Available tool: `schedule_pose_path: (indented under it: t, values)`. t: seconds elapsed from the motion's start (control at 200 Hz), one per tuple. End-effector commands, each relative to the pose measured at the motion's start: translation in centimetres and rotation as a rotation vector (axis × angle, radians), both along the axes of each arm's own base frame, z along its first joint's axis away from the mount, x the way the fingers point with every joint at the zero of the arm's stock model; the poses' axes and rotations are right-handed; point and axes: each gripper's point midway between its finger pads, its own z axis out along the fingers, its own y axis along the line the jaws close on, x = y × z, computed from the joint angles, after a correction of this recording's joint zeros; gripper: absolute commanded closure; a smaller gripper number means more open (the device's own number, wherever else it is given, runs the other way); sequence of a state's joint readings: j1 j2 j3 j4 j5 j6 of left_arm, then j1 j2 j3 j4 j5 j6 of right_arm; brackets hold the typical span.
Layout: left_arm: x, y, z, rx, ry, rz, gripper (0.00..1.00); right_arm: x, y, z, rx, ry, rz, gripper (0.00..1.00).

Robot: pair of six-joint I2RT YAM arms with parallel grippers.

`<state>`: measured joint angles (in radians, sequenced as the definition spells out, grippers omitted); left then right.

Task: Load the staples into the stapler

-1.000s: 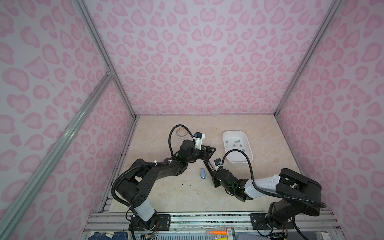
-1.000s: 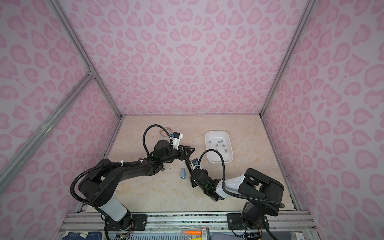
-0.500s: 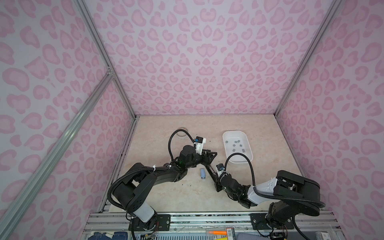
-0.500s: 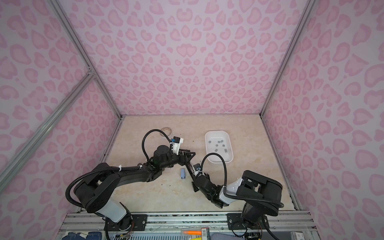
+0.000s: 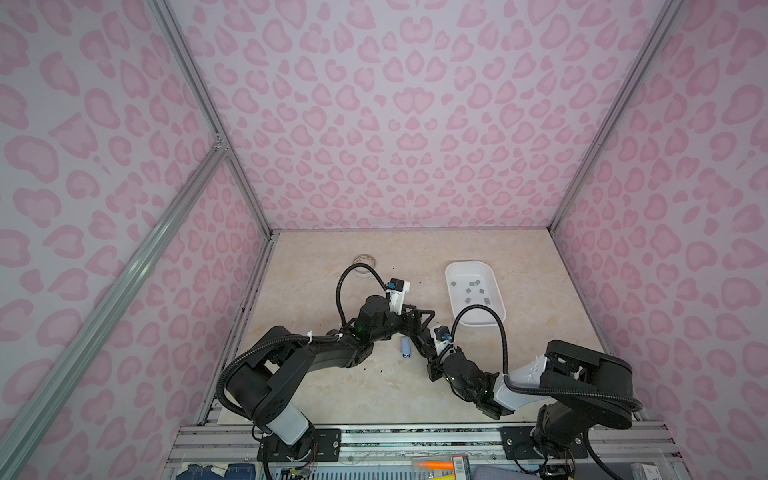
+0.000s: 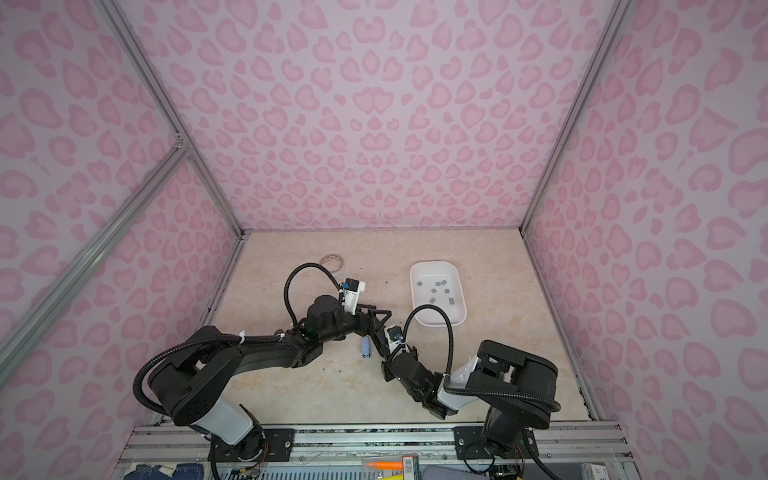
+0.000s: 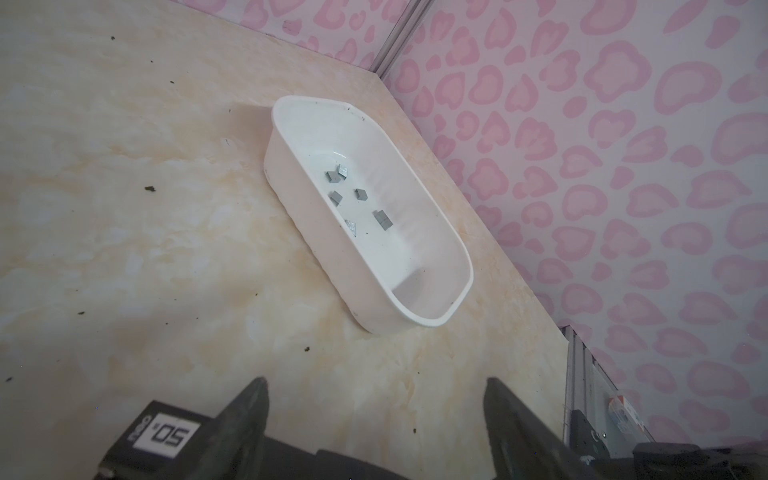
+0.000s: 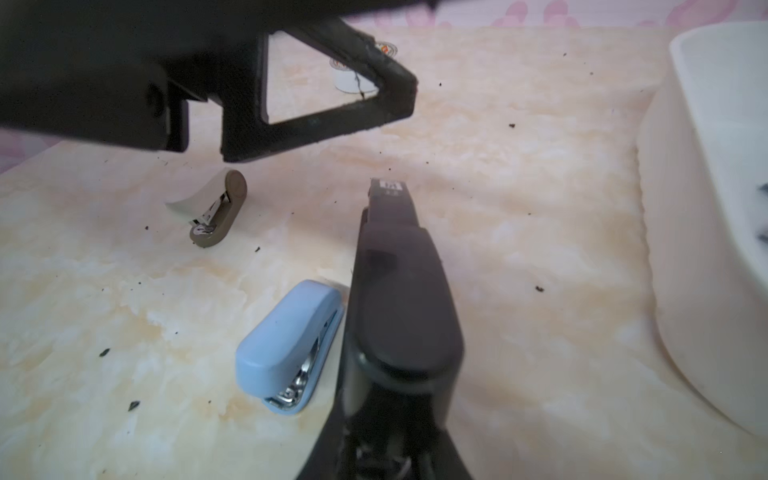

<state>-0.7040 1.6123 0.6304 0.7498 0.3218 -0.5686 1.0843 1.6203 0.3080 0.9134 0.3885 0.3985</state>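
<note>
At centre front | right gripper (image 8: 390,440) clamps black stapler (image 8: 403,299), long axis toward left gripper (image 7: 376,388) | left: wide, empty

Your left arm (image 5: 316,357) and right arm (image 5: 590,374) are matte black, each with a white shell (image 5: 286,424) on one section. A ribbed black cable (image 5: 338,291) loops to each wrist's white camera housing (image 5: 398,293), which carries a blue plug (image 5: 390,286). White zip ties (image 5: 309,335) bind the left arm's cable. The left gripper (image 7: 375,380) has black, scuffed fingers (image 8: 390,97) shaped as open triangles.
</note>
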Motion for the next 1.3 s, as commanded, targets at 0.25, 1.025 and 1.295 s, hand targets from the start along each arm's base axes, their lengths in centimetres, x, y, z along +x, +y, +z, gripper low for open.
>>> schedule_pose_path:
  t: [0.25, 1.025, 1.295]
  values:
    - [0.4, 0.5, 1.2, -0.009, -0.043, 0.031, 0.14, 0.2, 0.0, 0.9, 0.024, -0.027, -0.012, 0.75]
    - [1.8, 0.4, -3.0, 0.078, -0.04, 0.06, 0.58, 1.8, 1.4, 0.9, -0.068, 0.076, -0.07, 0.8]
    - [1.7, 0.2, -5.4, 0.079, 0.002, 0.053, 0.6, 1.5, 0.9, -0.9, -0.079, 0.101, -0.083, 0.81]
